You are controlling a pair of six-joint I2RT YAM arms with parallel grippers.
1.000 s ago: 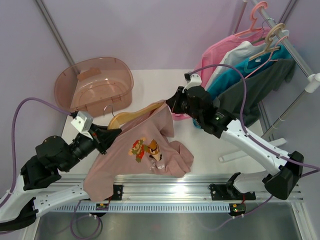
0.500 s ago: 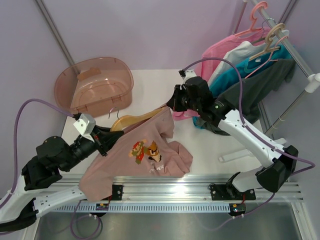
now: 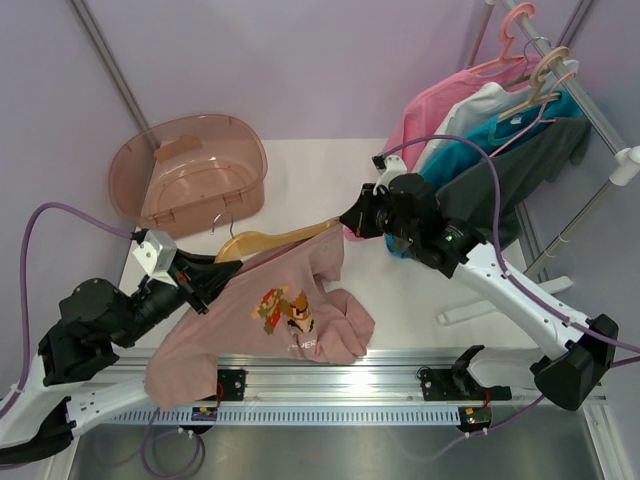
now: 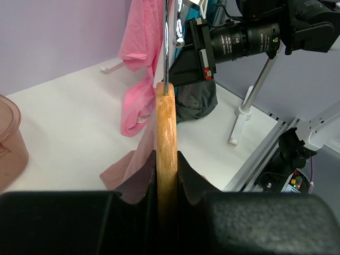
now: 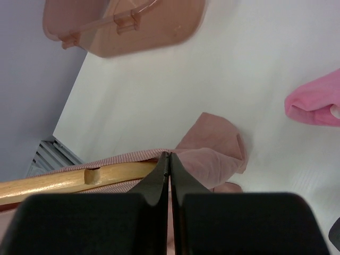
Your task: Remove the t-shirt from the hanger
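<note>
The dusty-pink t-shirt (image 3: 262, 318) with its Mario print hangs from the wooden hanger (image 3: 275, 238) and sags onto the table. My left gripper (image 3: 205, 277) is shut on the hanger's left arm, and the left wrist view shows the wood (image 4: 166, 122) clamped between the jaws (image 4: 167, 156), with the metal hook (image 4: 166, 42) beyond. My right gripper (image 3: 348, 222) is at the hanger's right end. In the right wrist view its tips (image 5: 170, 155) are pinched shut on the t-shirt (image 5: 212, 151) at the ribbed collar, beside the hanger (image 5: 64, 180).
A translucent pink basket (image 3: 195, 170) stands at the back left. A rack (image 3: 600, 130) at the right holds a bright pink shirt (image 3: 440, 100), teal and dark garments on hangers, close behind my right arm. A rail (image 3: 350, 385) runs along the near edge.
My left arm has held almost still while the t-shirt sagged a little toward the near left. My right gripper has dropped slightly and stayed at the shirt's shoulder. The shirt's hem has slid left.
</note>
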